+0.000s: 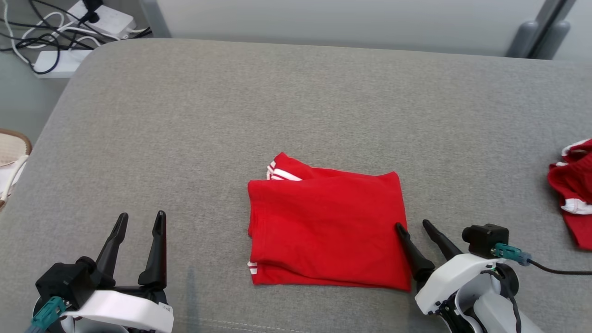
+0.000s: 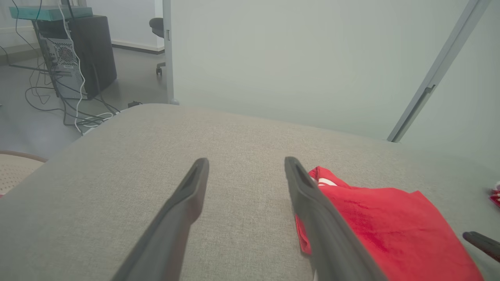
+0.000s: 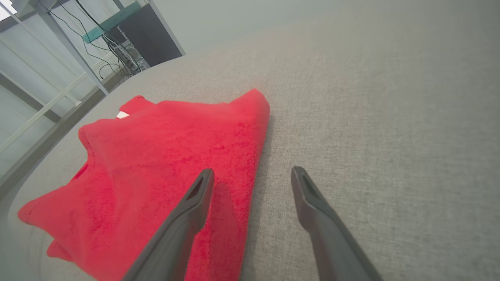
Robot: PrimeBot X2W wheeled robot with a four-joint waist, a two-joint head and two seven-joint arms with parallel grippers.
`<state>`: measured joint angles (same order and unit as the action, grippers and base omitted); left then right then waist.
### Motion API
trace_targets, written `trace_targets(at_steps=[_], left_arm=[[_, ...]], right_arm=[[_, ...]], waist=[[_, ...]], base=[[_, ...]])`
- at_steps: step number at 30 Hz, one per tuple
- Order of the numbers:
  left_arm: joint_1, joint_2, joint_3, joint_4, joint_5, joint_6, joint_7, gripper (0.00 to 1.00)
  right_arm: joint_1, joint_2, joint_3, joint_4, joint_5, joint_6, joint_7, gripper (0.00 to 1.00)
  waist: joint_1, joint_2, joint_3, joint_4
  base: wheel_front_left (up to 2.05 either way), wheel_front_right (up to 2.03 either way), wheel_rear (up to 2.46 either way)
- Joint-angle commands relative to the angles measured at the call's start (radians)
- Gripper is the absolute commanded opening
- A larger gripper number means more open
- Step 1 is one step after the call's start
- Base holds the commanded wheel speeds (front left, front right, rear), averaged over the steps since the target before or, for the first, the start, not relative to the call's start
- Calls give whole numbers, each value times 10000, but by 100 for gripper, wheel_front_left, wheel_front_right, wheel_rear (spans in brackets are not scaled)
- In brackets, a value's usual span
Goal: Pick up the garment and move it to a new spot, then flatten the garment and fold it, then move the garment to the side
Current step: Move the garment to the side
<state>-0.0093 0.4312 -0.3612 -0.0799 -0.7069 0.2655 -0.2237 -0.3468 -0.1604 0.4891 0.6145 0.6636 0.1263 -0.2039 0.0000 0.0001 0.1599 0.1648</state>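
The garment (image 1: 326,226) is red with white stripes and lies folded into a rough rectangle in the middle of the grey padded surface (image 1: 296,115). My right gripper (image 1: 412,224) is open at its right edge, one finger over the cloth and the other over bare surface. In the right wrist view the garment (image 3: 156,168) spreads to the left, with the right gripper (image 3: 252,173) straddling its edge. My left gripper (image 1: 141,216) stands open at the lower left, apart from the cloth. The left wrist view has the garment (image 2: 383,230) to the right of the empty left gripper (image 2: 246,162).
A second red and white garment (image 1: 573,189) lies bunched at the right edge. Power strips and cables (image 1: 69,32) lie on the floor beyond the far left corner. A woven basket (image 1: 11,157) sits off the left side. A pale wall panel (image 1: 347,23) runs behind.
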Motion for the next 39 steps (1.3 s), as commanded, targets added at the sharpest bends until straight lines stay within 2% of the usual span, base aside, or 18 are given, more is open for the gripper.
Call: trace_targets(at_steps=[1,8,9,10,18,27,39], left_arm=[[-490,214,432,-162,-34,90,-101,100],[-522,139,434,-87,39,47,-182,100],[-528,121,429,-78,45,40,-191,100],[-533,100,424,-71,49,32,-200,100],[-499,34,451,-117,82,37,-247,100],[-590,178,474,-241,128,59,-182,100],[-721,617,593,-757,283,282,160,100]], right_arm=[[-225,44,305,13,281,44,63,100],[-863,67,1254,898,1377,44,827,100],[-948,65,1347,949,1535,44,859,45],[-1020,50,1424,996,1680,44,861,0],[-1328,-348,2009,1088,2149,44,277,0],[-857,-967,1854,646,2764,44,-304,0],[41,-1632,1004,-375,2637,44,-561,0]], waist=[[0,-1,-2,182],[0,-1,5,546],[0,-1,3,570],[0,-1,-4,591],[0,-1,-36,352],[0,-1,35,-670],[0,-1,518,-3054]], base=[[0,0,0],[0,0,0],[0,0,0],[0,0,0],[0,0,0],[0,0,0],[0,0,0]])
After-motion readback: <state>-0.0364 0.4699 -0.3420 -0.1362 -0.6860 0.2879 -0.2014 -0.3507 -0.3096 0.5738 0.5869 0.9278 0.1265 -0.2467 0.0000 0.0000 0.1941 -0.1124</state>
